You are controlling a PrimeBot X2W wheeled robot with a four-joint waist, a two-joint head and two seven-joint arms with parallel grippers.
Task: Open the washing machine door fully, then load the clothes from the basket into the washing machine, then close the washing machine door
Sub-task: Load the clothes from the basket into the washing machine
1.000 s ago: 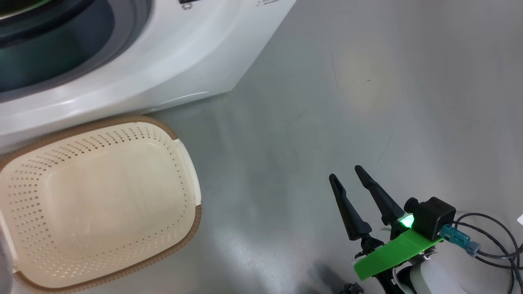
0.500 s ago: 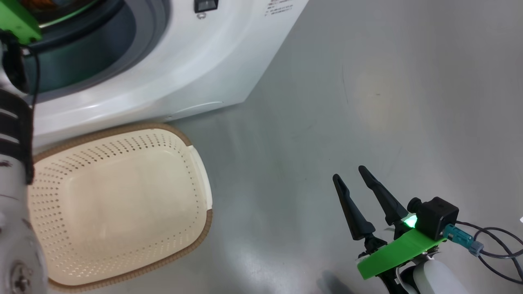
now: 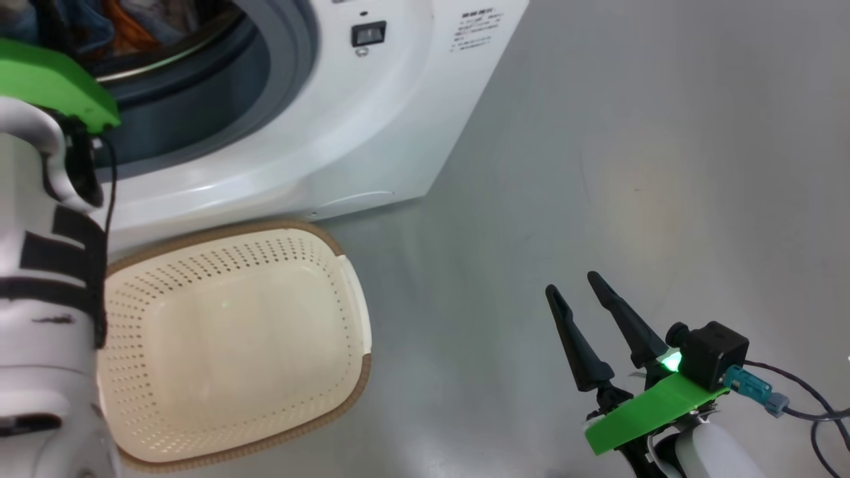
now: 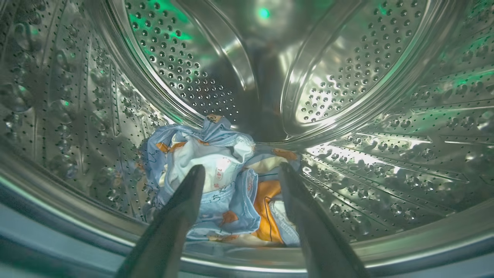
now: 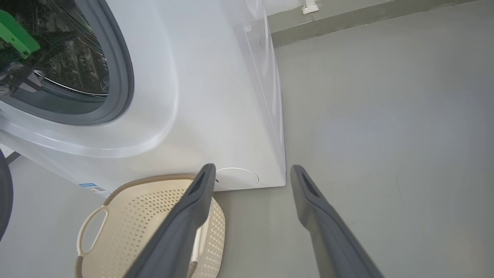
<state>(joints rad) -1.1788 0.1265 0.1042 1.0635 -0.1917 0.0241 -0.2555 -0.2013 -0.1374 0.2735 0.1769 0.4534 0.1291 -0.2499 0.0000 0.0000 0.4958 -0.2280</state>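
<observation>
Though crumpled, clothes [image 4: 231, 208] w/in perforated steel drum [image 4: 386, 116]

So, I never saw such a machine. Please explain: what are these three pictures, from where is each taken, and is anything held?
It is a robot with two arms, each ending in a two-fingered gripper. The head camera looks down at the floor: a white washing machine, an empty basket before it, and the right gripper, open and empty. The left wrist camera looks along the left gripper into the steel drum, where the clothes lie; it is open, gripping nothing. The right wrist camera sees the washing machine and basket.
</observation>
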